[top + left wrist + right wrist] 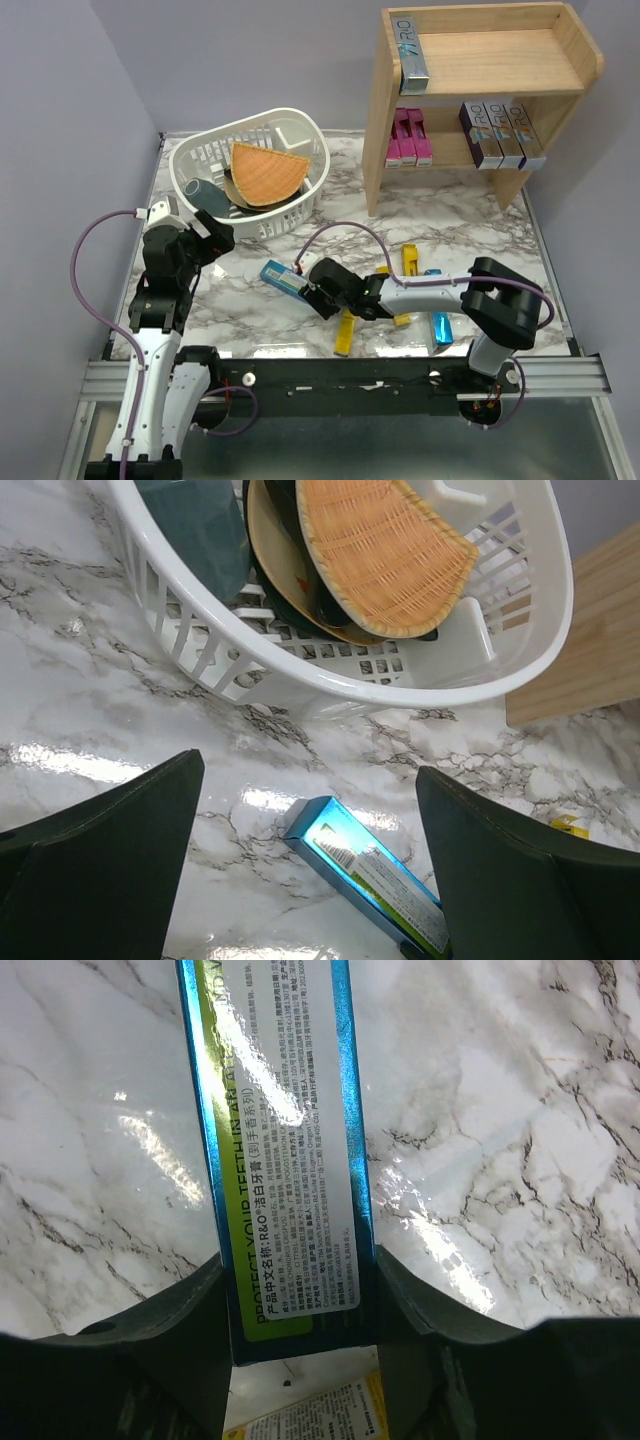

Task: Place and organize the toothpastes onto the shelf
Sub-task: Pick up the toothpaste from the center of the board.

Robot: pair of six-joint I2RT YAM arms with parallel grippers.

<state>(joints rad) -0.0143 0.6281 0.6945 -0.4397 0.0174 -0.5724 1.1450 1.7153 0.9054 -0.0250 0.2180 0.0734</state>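
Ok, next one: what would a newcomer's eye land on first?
The tall wooden shelf at the far right, with pink cartons and purple-silver cartons on its lower tier. Then the white basket at the far left holding an orange woven wedge, and the right gripper pinching a blue toothpaste carton at centre.

We're looking at the marble table (450, 225): white basket (262, 222), wooden shelf (378, 130), blue carton (280, 275), yellow cartons (344, 335), second blue carton (441, 327).

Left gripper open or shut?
Open: the left gripper has its fingers wide apart, holding nothing.
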